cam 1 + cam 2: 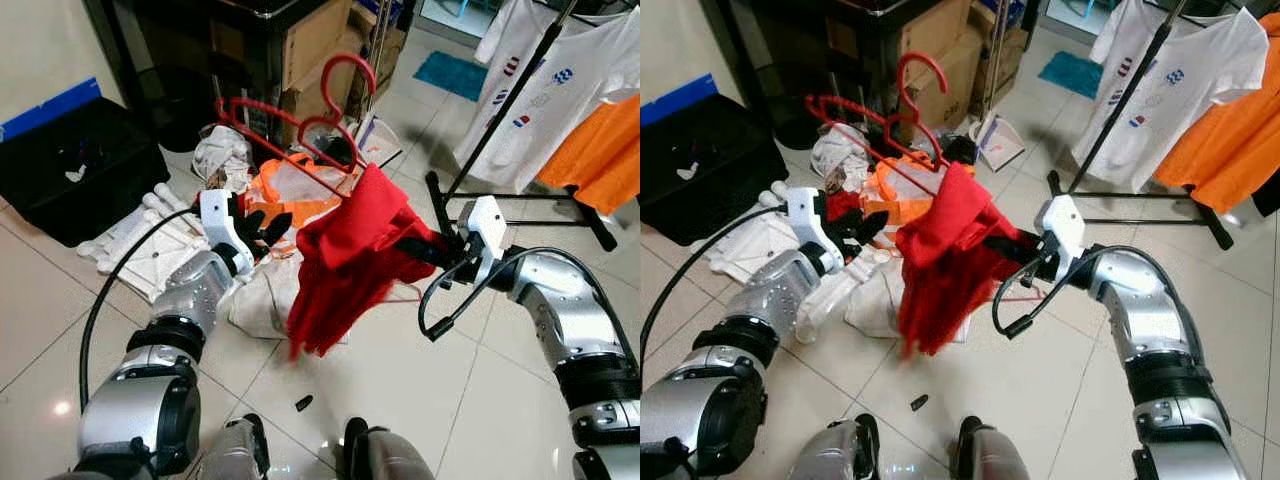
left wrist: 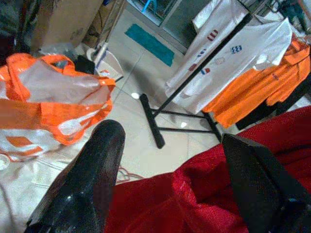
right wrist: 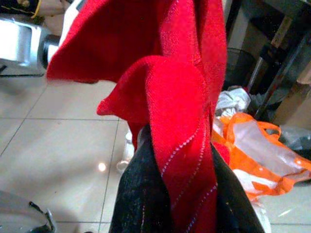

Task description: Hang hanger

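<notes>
The right gripper is clamped on a red garment, its black fingers pinching a bunched fold of cloth, as the right wrist view shows up close. The garment hangs in the air above the tiled floor, draped in loose folds with its lower hem dangling free. It hangs from the right gripper, and the hook of a red hanger sticking out of it stands above the cloth; a second red hanger frame lies just behind it.

The left gripper sits just beside the garment's left edge, its fingers spread apart with nothing between them; the red cloth lies near them in the left wrist view.

Behind the garment, an orange-and-white bag and crumpled white cloths lie on the floor. A black box sits to the left, and cardboard boxes stand further back. To the right stands a black clothes rack with a white T-shirt and an orange shirt hanging on it; its foot bar reaches across the tiles near the right arm. Bare tiles lie in front of the robot, with a small dark object on them.
</notes>
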Available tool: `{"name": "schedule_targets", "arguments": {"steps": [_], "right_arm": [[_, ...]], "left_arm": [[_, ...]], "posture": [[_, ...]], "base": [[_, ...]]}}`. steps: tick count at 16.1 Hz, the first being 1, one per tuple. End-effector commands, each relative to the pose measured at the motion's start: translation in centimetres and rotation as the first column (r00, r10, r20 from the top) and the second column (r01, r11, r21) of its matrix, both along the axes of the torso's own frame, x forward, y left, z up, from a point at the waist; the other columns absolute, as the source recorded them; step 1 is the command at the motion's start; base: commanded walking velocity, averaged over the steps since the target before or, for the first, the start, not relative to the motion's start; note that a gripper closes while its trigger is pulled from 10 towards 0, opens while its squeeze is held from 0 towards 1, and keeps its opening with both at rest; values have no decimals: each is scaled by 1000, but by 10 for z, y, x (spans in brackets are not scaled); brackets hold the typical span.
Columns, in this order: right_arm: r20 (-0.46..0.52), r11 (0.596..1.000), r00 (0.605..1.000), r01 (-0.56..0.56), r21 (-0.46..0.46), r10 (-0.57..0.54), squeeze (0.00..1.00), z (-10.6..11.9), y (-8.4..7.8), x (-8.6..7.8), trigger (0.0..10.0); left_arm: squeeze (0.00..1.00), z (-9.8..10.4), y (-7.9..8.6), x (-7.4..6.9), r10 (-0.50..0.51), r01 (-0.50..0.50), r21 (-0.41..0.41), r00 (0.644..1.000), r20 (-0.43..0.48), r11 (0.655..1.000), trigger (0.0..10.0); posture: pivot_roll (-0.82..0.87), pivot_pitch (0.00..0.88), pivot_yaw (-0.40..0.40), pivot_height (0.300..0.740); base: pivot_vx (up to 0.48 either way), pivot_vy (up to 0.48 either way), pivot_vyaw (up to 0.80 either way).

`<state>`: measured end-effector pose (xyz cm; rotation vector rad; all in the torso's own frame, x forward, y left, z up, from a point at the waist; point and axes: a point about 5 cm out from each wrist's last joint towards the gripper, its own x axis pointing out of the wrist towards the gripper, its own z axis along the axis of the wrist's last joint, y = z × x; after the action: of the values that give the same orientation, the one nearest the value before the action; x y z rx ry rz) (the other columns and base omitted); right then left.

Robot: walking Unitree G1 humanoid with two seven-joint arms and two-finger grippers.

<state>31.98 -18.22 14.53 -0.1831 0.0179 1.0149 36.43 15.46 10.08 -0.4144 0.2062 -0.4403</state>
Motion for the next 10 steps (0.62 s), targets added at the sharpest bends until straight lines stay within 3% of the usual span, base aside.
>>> {"name": "schedule_targets", "arguments": {"steps": [1, 2, 3, 4, 5, 6, 8, 9, 10], "right_arm": [[31, 1000, 1000, 0, 14, -1, 0, 8, -1, 1, 0], [32, 1000, 999, 4, 17, -5, 0, 8, -1, 1, 0], [32, 1000, 999, 9, 19, -10, 0, 6, -1, 2, 0], [31, 998, 998, 52, -43, -51, 0, -9, -2, 1, 0], [6, 988, 991, 137, -72, -137, 0, -33, -2, 0, 0], [-13, 975, 975, 219, -49, -220, 0, -45, -2, 0, 0], [-77, 864, 864, 484, -142, -497, 0, -95, 0, -6, 0], [-80, 807, 808, 567, -167, -584, 0, -106, -2, -8, 0], [-143, 719, 705, 673, -172, -695, 0, -116, -8, -10, 0]], "left_arm": [[0, 0, -2, 0, -9, 8, -69, 1000, -22, 998, 10000], [0, -1, -4, 0, -20, 14, -140, 999, -43, 990, 10000], [0, -3, -5, -2, -26, 18, -153, 998, -50, 988, 10000], [0, -12, -5, -5, 1, -3, -50, 998, -56, 999, 10000], [0, -23, -2, -8, 56, -47, 167, 997, -50, 985, 10000], [0, -28, 1, -11, 107, -92, 235, 993, -52, 968, 10000], [0, -69, 23, -35, 379, -288, 417, 913, -152, 862, 10000], [0, -84, 28, -48, 445, -309, 504, 878, -175, 807, 10000], [0, -95, 31, -58, 480, -307, 575, 860, -174, 759, 10000]], "posture": [[-135, 153, -54, 740], [-135, 150, -53, 740], [-135, 150, -53, 740], [-135, 150, -53, 740], [-133, 148, -65, 740], [-133, 148, -65, 740], [-137, 149, -50, 740], [-138, 148, -50, 740], [-139, 147, -51, 740]], "base": [[0, 0, 0], [0, 0, 0], [0, 0, 0], [0, 0, 0], [0, 0, 0], [0, 0, 0], [0, 0, 0], [0, 0, 0], [0, 0, 0]]}}
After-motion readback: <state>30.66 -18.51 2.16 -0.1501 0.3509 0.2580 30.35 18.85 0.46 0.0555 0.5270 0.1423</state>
